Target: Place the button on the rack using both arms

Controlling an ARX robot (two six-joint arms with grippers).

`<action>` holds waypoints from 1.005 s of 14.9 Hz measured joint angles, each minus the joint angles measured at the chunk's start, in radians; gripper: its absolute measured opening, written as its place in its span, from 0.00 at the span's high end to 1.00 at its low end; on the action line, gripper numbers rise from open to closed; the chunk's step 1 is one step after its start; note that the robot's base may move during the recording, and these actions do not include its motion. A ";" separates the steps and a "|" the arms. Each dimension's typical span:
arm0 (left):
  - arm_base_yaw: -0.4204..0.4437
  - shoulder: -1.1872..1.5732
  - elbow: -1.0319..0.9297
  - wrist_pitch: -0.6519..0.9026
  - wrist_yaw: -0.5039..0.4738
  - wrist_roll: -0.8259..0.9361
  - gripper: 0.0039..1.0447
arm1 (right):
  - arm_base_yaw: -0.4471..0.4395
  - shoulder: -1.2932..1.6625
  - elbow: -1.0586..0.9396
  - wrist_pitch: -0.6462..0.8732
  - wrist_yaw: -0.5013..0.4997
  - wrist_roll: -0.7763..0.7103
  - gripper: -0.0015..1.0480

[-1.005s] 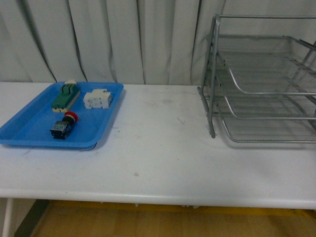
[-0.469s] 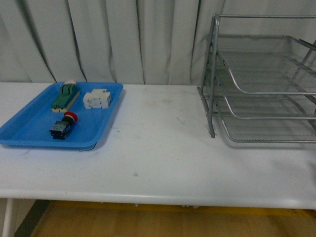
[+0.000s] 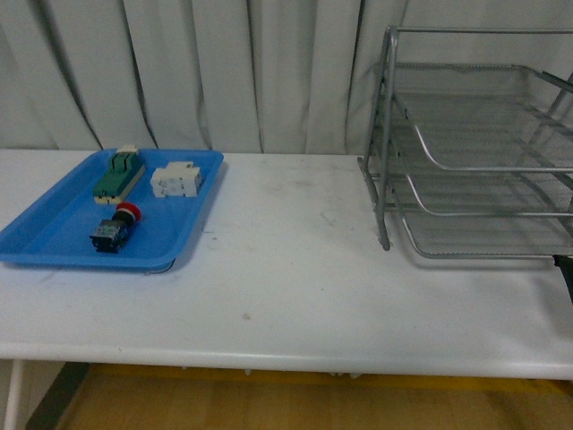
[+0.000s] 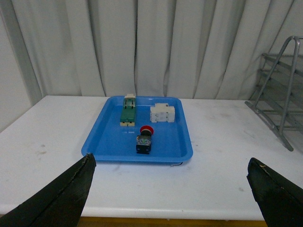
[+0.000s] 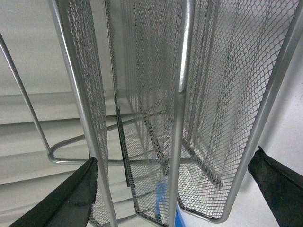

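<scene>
The button [image 3: 115, 228] lies on its side in the near part of a blue tray [image 3: 54, 244], red cap pointing to the far side. Beyond it in the same tray sit a green-and-cream component [image 3: 119, 175] and, to its right, a white block [image 3: 176, 180]. The tray rests on the left of a white counter [image 3: 286, 269], whose surface is scuffed and lightly marked. The rack [image 3: 474, 161] stands at the far right, well apart from the tray, with a broad bare stretch of counter between them. A pleated pale curtain [image 3: 224, 72] closes the far side; wooden floor [image 3: 269, 403] shows below the counter's near edge. The left hand [image 4: 170, 161] faces the tray from the near side, fingers spread wide. The right hand [image 5: 175, 158] is close against the rack's mesh tiers, fingers likewise wide apart, holding nothing.
</scene>
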 joint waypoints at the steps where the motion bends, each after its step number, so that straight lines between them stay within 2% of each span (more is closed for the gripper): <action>1: 0.000 0.000 0.000 0.000 0.000 0.000 0.06 | 0.006 0.007 0.007 0.002 -0.002 -0.003 0.06; 9: 0.000 0.000 0.000 0.000 0.000 0.000 0.06 | 0.026 0.111 0.142 0.000 -0.013 -0.064 0.06; 10: 0.000 0.000 0.000 0.000 0.000 0.000 0.06 | 0.030 0.126 0.161 -0.001 -0.014 -0.074 0.09; 15: 0.000 0.000 0.000 0.000 0.000 0.000 0.06 | 0.022 0.131 0.179 0.001 -0.031 -0.119 0.68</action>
